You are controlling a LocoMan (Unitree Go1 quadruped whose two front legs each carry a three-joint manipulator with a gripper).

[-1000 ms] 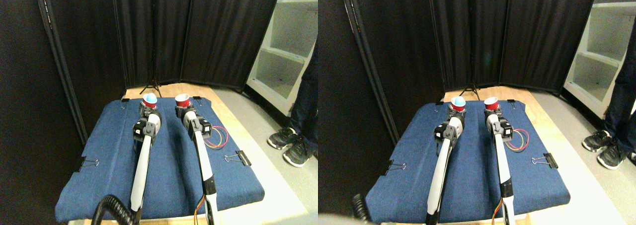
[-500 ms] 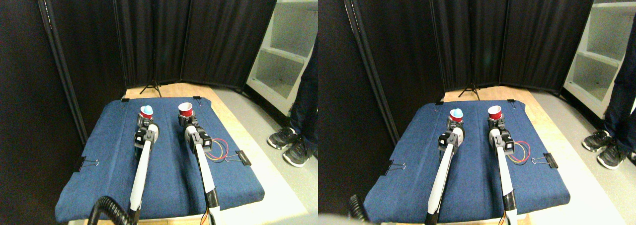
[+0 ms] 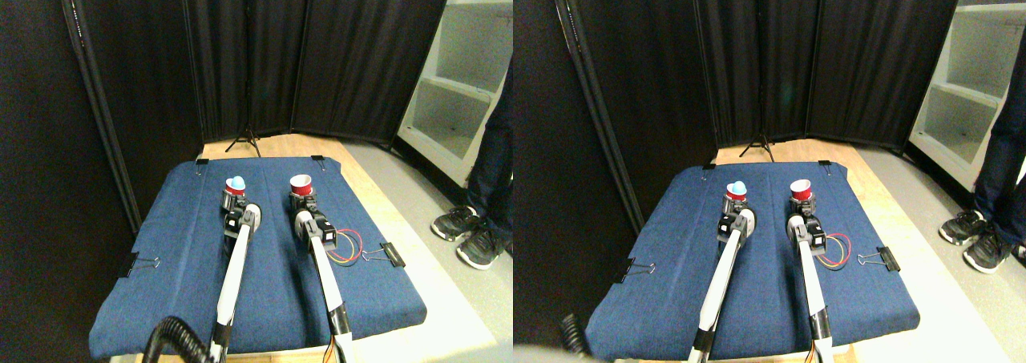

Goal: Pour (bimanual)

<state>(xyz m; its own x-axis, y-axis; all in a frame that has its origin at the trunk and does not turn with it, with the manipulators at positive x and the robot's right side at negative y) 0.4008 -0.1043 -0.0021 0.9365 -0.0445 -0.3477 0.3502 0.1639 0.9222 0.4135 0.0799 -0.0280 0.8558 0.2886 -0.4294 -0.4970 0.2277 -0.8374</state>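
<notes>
I take the blue cloth (image 3: 272, 275) as my landmark. At its far end stand two red cups, well apart from each other. The left cup (image 3: 234, 187) has a pale blue ball (image 3: 236, 181) in its mouth; the right cup (image 3: 300, 185) looks empty, as far as I can see. Both are upright on the cloth.

My left gripper (image 3: 233, 205) is just before the left cup, and my right gripper (image 3: 304, 203) just before the right cup. They are too small here: I cannot tell whether the fingers are wide, narrow, or closed on the cups.

I judge the task is near its end. No cup is lifted or tilted, and the ball has been poured into the left cup. Left to do: let go of the cups, if I still hold them, and draw the grippers back.
</notes>
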